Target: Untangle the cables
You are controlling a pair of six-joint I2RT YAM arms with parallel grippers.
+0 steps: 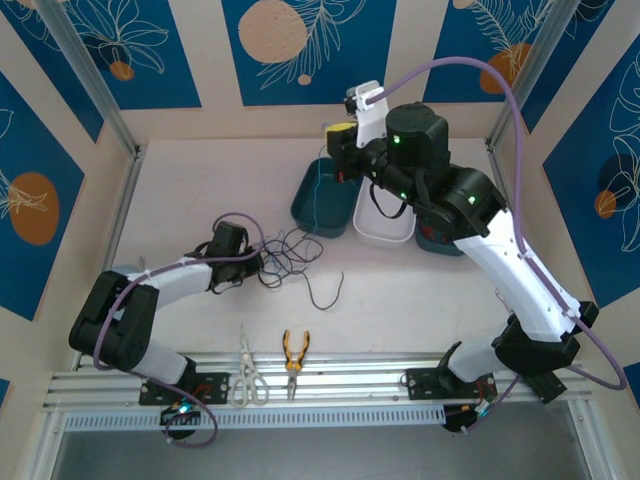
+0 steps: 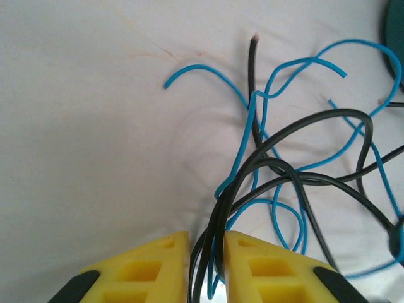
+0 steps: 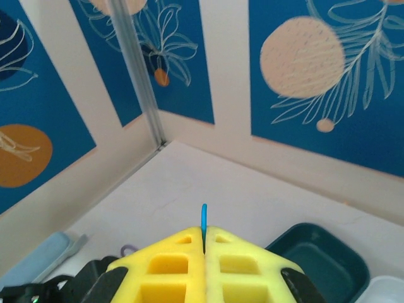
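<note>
Top external view: the cables (image 1: 290, 252) lie as a loose tangle of black and blue strands on the white bench (image 1: 200, 180), left of centre. Individual strands are too thin here to follow. The tangle's long axis runs left to right, from the left claw (image 1: 262, 262) toward the teal bin (image 1: 305, 210), and one black strand curls off toward the near side. Raised at the far side, the right claw (image 1: 340, 133) pinches a single blue cable (image 1: 320, 190), which drops as a faint line to the teal bin. A white bin (image 1: 383, 232) sits just right of that bin, and a second teal bin (image 1: 440, 243) is mostly hidden under the right arm. Scissors (image 1: 248, 378) and pliers (image 1: 294, 352) lie at the near edge.

Left wrist view: the left claw (image 2: 207, 237) is slightly open around a bundle of black and blue cables (image 2: 297, 170), which fan out away from it across the bench (image 2: 76, 126). The yellow fingers (image 2: 154, 268) are cut off by the lower edge.

Right wrist view: the right claw (image 3: 204, 235) has its yellow pads pressed together on the blue cable (image 3: 204, 218), whose short end stands upright above the tips; the rest is hidden below. The teal bin (image 3: 325, 262) is to the right.
</note>
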